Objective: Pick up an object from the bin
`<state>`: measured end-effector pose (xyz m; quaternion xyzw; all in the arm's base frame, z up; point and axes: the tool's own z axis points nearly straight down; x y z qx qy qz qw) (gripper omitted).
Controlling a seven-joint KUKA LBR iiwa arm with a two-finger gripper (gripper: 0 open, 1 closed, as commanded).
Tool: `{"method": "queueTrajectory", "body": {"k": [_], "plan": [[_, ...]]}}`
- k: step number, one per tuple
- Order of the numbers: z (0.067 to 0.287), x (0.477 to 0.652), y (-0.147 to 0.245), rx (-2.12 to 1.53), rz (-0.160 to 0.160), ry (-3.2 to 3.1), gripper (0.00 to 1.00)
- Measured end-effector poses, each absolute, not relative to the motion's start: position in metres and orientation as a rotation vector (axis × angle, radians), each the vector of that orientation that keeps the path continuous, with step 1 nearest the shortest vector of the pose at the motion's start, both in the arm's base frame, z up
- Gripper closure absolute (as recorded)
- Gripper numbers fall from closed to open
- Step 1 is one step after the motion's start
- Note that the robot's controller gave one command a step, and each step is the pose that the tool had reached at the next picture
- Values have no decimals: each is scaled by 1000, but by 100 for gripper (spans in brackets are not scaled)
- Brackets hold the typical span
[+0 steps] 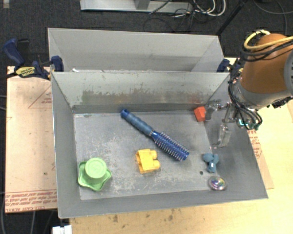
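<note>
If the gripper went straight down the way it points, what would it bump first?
Most likely the bin floor by the right wall. The gripper hangs close beside a small blue thing, and depth is unclear, so it might clip that instead.

The KUKA arm (289,82) reaches in from the right of the camera view, its wrist capped by a rounded orange cover (261,72) edged with a yellow band. Dark cables (245,116) loop out beneath the cover. Below them the slim metal gripper (224,135) hangs low, pointing downward and tilted slightly to the left
</note>
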<state>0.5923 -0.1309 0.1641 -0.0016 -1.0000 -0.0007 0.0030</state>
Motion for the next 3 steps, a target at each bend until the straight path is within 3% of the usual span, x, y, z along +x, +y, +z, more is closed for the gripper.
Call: {"method": "queueTrajectory", "body": {"k": [1,2,3], "plan": [[67,554,-140,241,-4,-3128,0],[71,556,-139,246,-1,-3133,100],[253,549,-138,187,5,-3148,100]]}}
